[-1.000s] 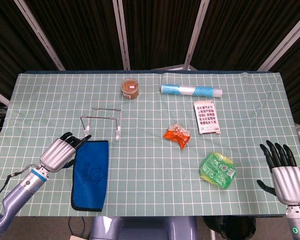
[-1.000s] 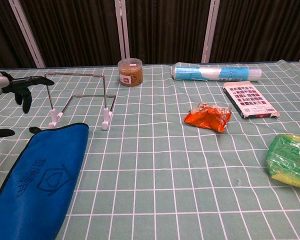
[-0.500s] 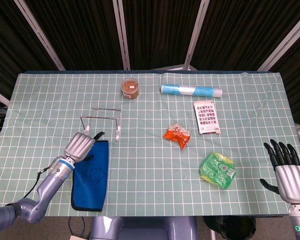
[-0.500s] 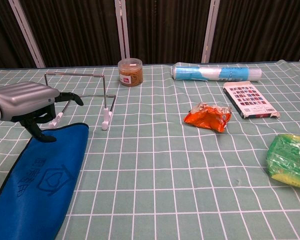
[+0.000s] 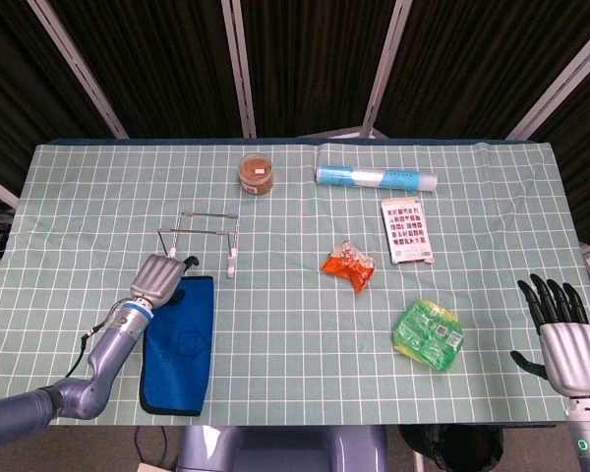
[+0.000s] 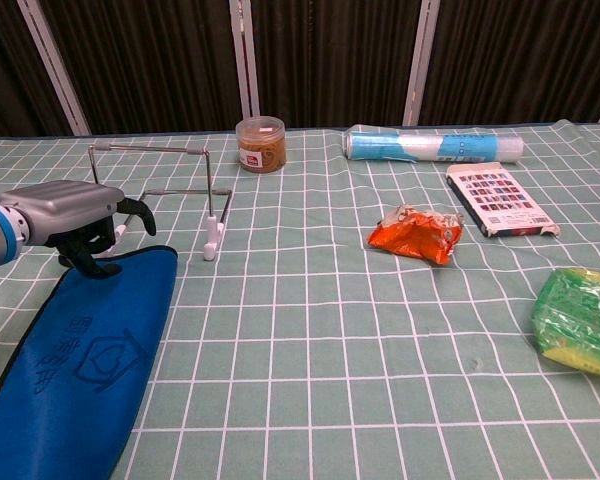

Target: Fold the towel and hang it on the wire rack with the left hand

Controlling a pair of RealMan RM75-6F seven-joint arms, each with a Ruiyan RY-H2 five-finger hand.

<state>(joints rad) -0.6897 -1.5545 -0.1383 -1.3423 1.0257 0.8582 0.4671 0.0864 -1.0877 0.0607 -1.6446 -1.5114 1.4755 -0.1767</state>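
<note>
The blue towel [image 5: 180,344] lies flat, a long strip under the left hand [image 5: 155,282].

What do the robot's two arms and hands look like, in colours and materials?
Both hands, left hand and right hand, have ribbed silver metallic backs and black fingers. The left arm is grey-blue, with a white and blue wrist ring and a thin black cable alongside.

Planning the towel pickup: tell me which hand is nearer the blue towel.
Left. The left hand rests at the far end of the blue towel; the right hand sits at the table's opposite side.
</note>
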